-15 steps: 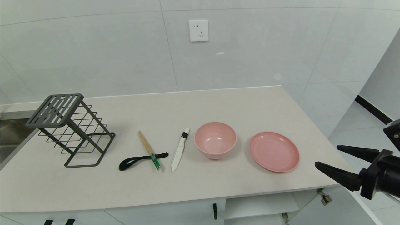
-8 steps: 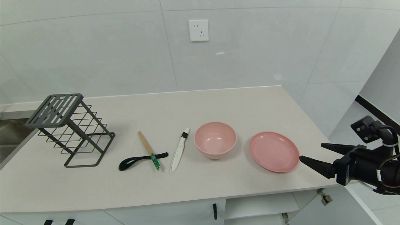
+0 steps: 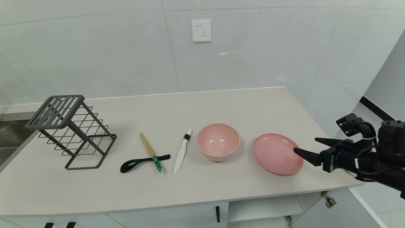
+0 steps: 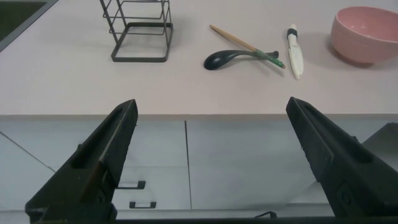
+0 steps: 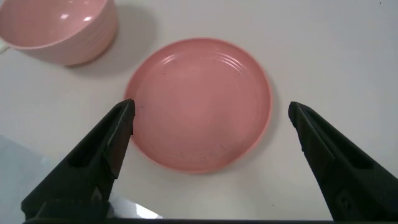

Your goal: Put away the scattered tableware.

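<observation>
My right fingers (image 3: 307, 155) are spread wide beside the pink plate (image 3: 276, 153); I should straddle its rim, stay low, then close.

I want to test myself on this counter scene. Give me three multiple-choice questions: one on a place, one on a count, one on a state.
1. Of the white knife, pink bowl and pink plate, which stands between the other two? A) knife B) plate C) bowl
2. How many pink dishes are on the counter? A) one B) two C) four
3. How is the right gripper? A) open, holding nothing B) shut on the plate C) shut on the bowl

Answers: 1 C, the bowl has the knife on its left and the plate on its right. 2 B, only bowl and plate are pink. 3 A, its jaws stand wide apart, gripping nothing.
</observation>
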Robot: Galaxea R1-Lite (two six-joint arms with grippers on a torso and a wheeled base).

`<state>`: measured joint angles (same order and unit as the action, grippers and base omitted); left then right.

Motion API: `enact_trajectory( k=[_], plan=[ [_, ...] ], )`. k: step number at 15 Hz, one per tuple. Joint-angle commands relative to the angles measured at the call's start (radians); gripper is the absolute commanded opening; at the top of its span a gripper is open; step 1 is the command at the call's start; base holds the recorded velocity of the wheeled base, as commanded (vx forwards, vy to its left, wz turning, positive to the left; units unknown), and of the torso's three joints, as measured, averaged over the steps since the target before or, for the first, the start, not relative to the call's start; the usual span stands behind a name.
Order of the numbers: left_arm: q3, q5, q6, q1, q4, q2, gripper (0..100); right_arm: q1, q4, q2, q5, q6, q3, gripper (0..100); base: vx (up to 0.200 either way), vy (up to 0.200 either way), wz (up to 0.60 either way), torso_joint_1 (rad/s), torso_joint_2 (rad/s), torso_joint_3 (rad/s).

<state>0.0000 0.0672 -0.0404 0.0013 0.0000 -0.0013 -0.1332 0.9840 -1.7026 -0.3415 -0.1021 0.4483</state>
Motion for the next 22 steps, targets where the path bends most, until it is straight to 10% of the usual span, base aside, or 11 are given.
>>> enact_trajectory(
  k=[1, 22],
  plan=[
    [0.000, 0.000, 0.001, 0.002, 0.000, 0.001, 100, 0.029, 0.010, -0.098, -0.001, -0.002, 0.050, 100, 0.000, 0.000, 0.00, 0.000, 0.00, 0.000],
    [0.000, 0.000, 0.002, 0.002, 0.000, 0.001, 100, 0.041, 0.073, -0.365, -0.008, -0.011, 0.199, 100, 0.000, 0.000, 0.00, 0.000, 0.00, 0.000]
  ],
)
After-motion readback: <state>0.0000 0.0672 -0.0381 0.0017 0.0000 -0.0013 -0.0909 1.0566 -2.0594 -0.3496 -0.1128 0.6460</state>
